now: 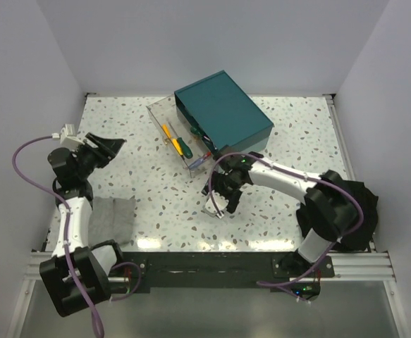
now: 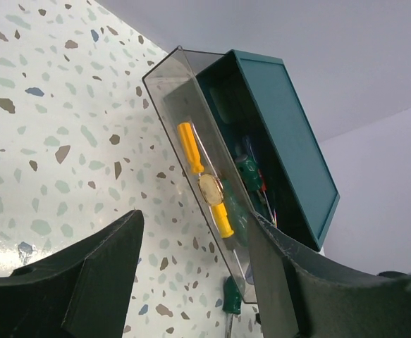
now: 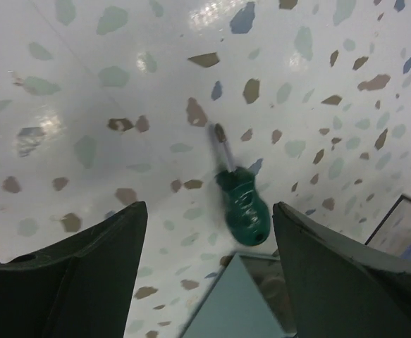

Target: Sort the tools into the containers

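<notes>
Left gripper [image 1: 112,146], fingers well apart and empty, faced the clear drawer [image 2: 164,84] projecting from the teal box [image 1: 226,109]; 1 yellow screwdriver [image 2: 189,146] lay inside. Right gripper [image 3: 209,208] hung spread and empty over 1 stubby green screwdriver [image 3: 242,204] lying on the table [image 3: 85,84]: probably light and rigid, best pinched across its ribbed handle, not the thin, slick shaft. The tool appeared blurred, the box interior was dark, and a pale object at the lower edge of the right wrist view was cut off.

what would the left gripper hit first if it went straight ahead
Probably the clear drawer holding the yellow screwdriver; the table between it and the left gripper looks free, though depth is unclear.
</notes>
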You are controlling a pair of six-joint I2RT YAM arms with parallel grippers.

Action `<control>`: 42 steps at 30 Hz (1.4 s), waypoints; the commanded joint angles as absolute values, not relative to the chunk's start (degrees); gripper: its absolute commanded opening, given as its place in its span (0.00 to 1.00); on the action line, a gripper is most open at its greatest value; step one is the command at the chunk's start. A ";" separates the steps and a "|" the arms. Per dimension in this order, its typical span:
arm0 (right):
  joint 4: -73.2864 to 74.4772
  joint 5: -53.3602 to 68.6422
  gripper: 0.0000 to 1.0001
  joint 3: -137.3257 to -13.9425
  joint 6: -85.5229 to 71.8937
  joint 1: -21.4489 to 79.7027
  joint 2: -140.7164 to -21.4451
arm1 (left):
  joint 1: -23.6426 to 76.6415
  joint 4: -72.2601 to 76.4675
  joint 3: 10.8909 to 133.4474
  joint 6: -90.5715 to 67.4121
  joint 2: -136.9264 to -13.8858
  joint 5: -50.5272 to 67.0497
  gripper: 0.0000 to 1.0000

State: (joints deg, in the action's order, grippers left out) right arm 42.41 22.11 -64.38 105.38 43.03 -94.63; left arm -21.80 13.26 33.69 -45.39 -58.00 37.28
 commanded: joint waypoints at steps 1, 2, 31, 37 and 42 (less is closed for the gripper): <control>41.84 19.96 0.75 -71.18 111.62 46.48 -100.18 | -22.41 17.14 32.61 -46.40 -55.81 37.88 0.65; 42.18 18.65 0.75 -72.93 112.14 46.93 -102.28 | -22.41 17.23 32.69 -46.49 -55.64 38.05 0.65; 53.63 24.40 0.00 -81.54 84.18 50.98 -93.70 | -22.86 17.75 31.91 -49.39 -55.81 37.45 0.63; 28.98 24.63 0.00 -96.85 29.58 45.80 -96.85 | -18.64 16.27 31.55 -48.17 -60.28 34.54 0.56; 20.93 20.22 0.00 -103.53 15.56 42.63 -105.97 | -12.49 13.10 38.57 -41.50 -69.15 35.68 0.51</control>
State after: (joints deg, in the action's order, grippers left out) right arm 31.22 22.00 -100.36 36.47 44.88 -98.37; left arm -16.05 13.69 32.49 -47.13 -64.51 35.48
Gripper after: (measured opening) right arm 0.317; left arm 0.529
